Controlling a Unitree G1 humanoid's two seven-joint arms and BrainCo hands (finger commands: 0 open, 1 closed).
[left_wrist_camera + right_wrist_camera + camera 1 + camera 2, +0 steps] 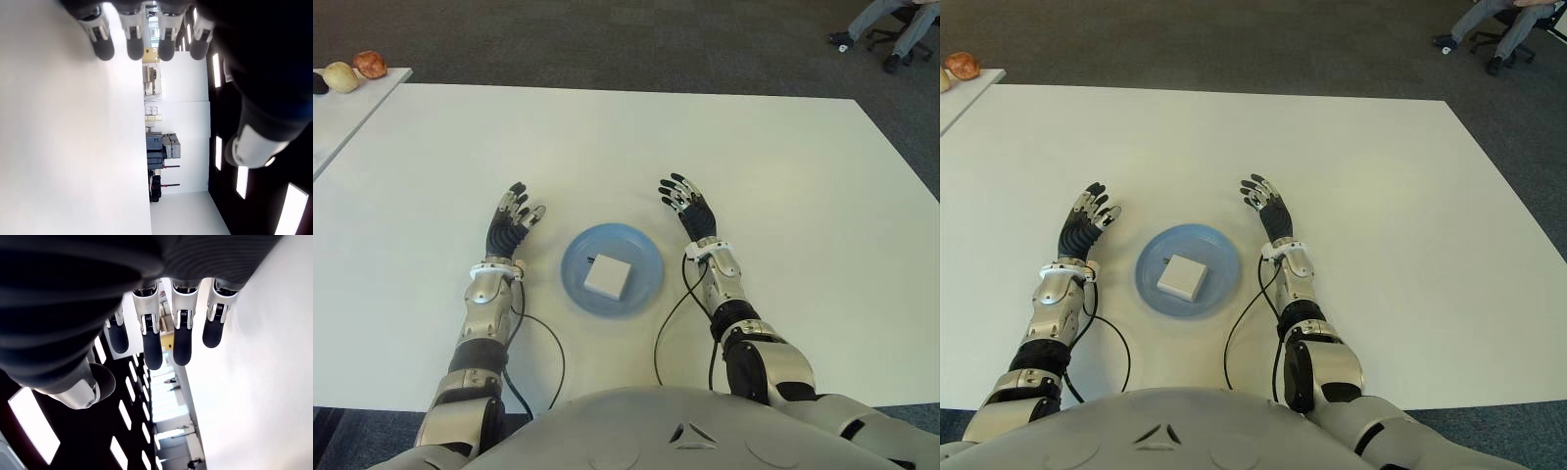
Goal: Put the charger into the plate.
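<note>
1. White and square, the charger (607, 277) lies flat inside the plate (644, 290), a little toward the robot's side of its middle; you can see a short dark stub at its left edge.
2. The blue plate sits on the white surface (783, 166), straight ahead of the robot's torso and between the two forearms.
3. Your left robot hand (513, 220) shows just left of the plate, apart from its rim, fingers stretched forward and spread, holding nothing.
4. In the left wrist view the fingertips (104, 47) run out straight over the bare surface, and the thumb stands off to one side.
5. Your right robot hand (688, 205) shows just right of the plate and slightly farther from the robot than the left one, fingers also extended and fanned, nothing in its grasp.
6. The right wrist view shows those fingers (182, 340) straight, with the thumb apart from them and nothing between.
7. Black cables loop on the surface beside each forearm, near the robot's edge.
8. A second table (337, 113) stands at the far left, carrying a few rounded items (370, 65), one reddish-brown, one pale.
9. On the dark floor at the far right you can see a seated person's legs (881, 22) and a chair base.
</note>
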